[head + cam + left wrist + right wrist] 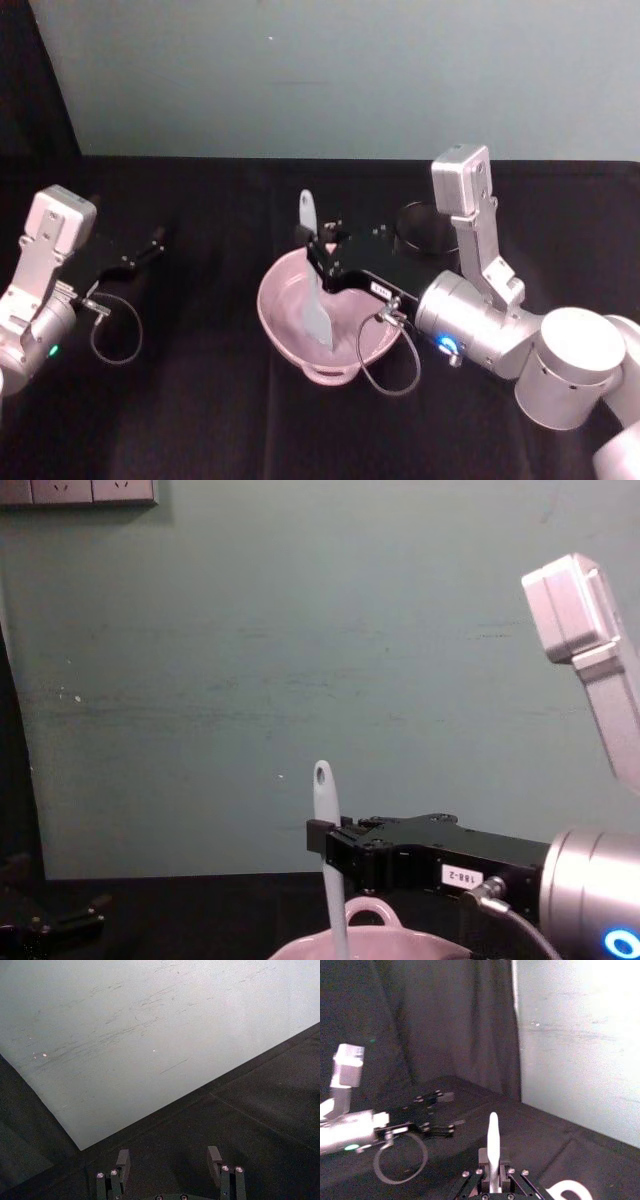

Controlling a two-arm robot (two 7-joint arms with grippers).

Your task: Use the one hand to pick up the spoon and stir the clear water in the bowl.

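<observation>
The pale pink bowl (270, 298) stands mid-table, its loop handle (368, 912) facing me. The white spoon (320, 318) stands nearly upright in it, paddle head down inside and holed handle tip (322, 775) sticking up. My right gripper (315, 256) reaches in from the right above the bowl and is shut on the spoon's handle (493, 1142). In the chest view the right gripper (322, 840) clamps the spoon (328, 880) just above the bowl's rim (400, 942). My left gripper (150, 245) rests at the table's left, open and holding nothing, its fingers (122, 1160) spread.
A black wire-mesh cup (425, 228) stands right behind the right arm, close to the bowl. The table is covered in black cloth (200, 400), with a pale green wall (330, 70) behind. The left gripper (440, 1110) lies well away from the bowl.
</observation>
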